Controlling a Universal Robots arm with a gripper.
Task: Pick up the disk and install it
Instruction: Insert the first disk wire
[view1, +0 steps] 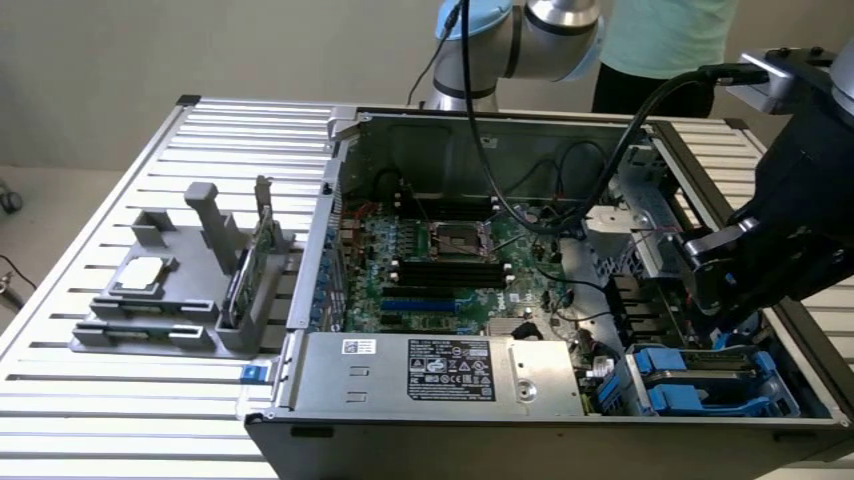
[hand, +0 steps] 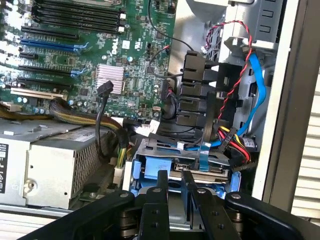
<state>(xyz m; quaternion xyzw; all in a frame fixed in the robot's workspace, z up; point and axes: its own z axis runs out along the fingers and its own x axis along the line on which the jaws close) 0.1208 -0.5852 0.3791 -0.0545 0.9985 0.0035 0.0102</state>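
Covering part of the blue-framed disk (hand: 152, 167), the pincer (hand: 174, 176).

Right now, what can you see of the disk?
The disk lies flat in a corner bay of the computer case, at the exterior view's lower right: grey metal framed by a bright blue plastic bracket. Coloured cables run close beside it. The gripper hangs just above it; whether they touch cannot be told.

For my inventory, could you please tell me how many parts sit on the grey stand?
4: a square silver chip lying flat, two thin green memory sticks in the front slots, and a green card standing on edge, nearer the computer case. Smaller ones could be hidden.
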